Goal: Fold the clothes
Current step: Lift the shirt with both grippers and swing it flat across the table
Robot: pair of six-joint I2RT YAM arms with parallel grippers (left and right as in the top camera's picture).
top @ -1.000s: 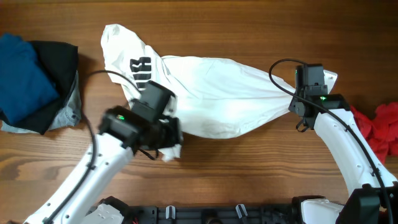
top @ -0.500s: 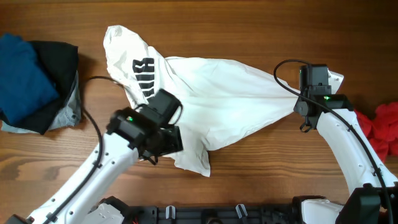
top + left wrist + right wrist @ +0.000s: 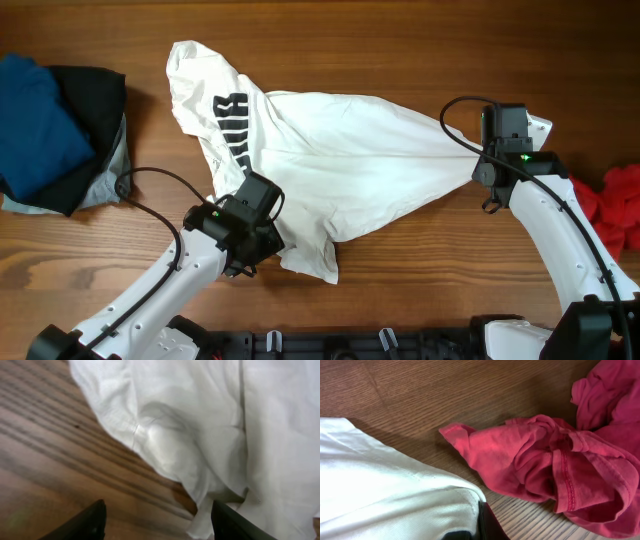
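Now L pincer spread beside white tee, R pincer clamping it.

My T-shirt is plain white, with black block lettering on the part toward eleven o'clock. The red garment at three o'clock of the table is a pinkish red, and the stitching along its hems is the same red. The table is mid-brown wood with darker grain stripes running from nine to three. At nine o'clock there is a deep blue cloth against a black cloth, with a pale grey cloth at their five o'clock edge. My arms are white, their wrist housings black, each with a small green light.
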